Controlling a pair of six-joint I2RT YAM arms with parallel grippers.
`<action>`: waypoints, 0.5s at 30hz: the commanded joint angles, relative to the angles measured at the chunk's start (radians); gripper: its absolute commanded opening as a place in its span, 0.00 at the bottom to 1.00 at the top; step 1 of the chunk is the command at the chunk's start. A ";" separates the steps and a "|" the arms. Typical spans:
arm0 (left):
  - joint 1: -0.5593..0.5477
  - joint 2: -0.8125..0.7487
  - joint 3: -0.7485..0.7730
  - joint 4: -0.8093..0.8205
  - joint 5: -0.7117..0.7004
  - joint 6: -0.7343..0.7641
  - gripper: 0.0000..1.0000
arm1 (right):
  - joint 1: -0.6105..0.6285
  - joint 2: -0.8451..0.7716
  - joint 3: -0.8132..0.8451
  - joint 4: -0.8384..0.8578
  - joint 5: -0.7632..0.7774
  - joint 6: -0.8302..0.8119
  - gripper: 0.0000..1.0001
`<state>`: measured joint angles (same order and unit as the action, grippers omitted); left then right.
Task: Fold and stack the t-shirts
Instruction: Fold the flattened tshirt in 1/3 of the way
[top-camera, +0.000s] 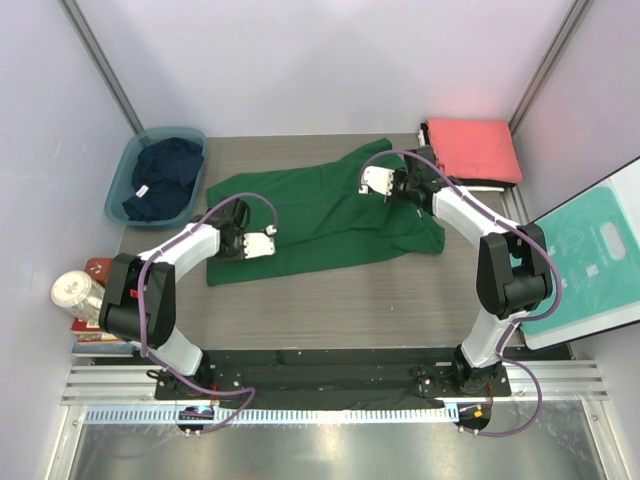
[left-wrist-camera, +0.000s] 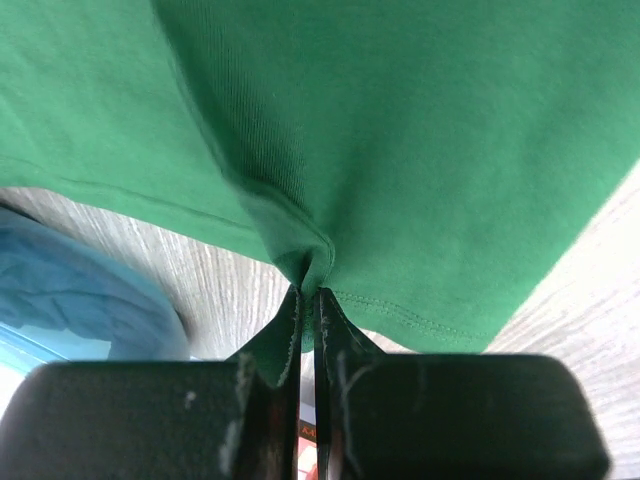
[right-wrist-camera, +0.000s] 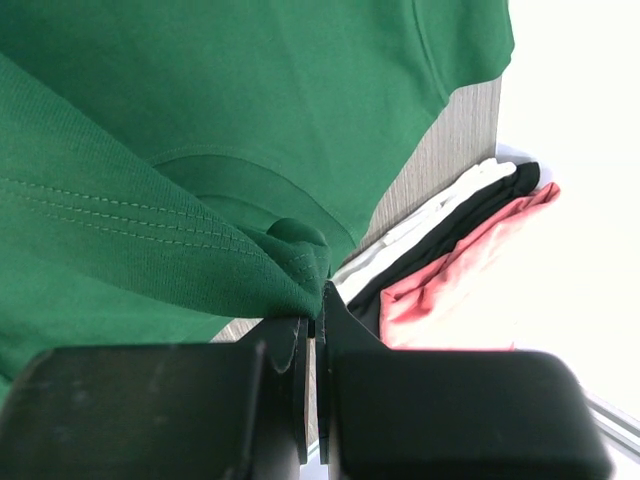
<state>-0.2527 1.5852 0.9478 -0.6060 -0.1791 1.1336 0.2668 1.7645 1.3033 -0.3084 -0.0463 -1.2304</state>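
The dark green t-shirt (top-camera: 330, 215) lies spread across the middle of the table. My left gripper (top-camera: 268, 243) is shut on its near-left part; the left wrist view shows green cloth (left-wrist-camera: 400, 150) pinched between the jaws (left-wrist-camera: 308, 300). My right gripper (top-camera: 368, 180) is shut on the shirt's right end; the right wrist view shows a bunched hem (right-wrist-camera: 290, 250) held at the jaw tips (right-wrist-camera: 316, 295). A stack of folded coral-red (top-camera: 475, 148), black and white shirts sits at the far right, also in the right wrist view (right-wrist-camera: 450, 270). A navy shirt (top-camera: 165, 172) lies in the tub.
A teal plastic tub (top-camera: 128, 170) stands at the far left. A teal-and-white instruction board (top-camera: 590, 250) leans at the right edge. A can (top-camera: 76, 292) and small boxes sit at the near left. White walls enclose the table.
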 joint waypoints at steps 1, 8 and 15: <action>0.010 0.009 0.037 0.063 -0.023 -0.012 0.00 | 0.008 0.001 0.008 0.083 0.026 0.017 0.01; 0.018 0.029 0.042 0.054 -0.030 -0.003 0.00 | 0.011 0.026 0.005 0.136 0.042 0.023 0.02; 0.032 0.053 0.054 0.052 -0.045 -0.001 0.00 | 0.015 0.052 0.001 0.198 0.100 0.031 0.07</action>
<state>-0.2356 1.6184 0.9565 -0.5728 -0.1925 1.1328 0.2733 1.8069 1.3025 -0.2077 0.0071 -1.2198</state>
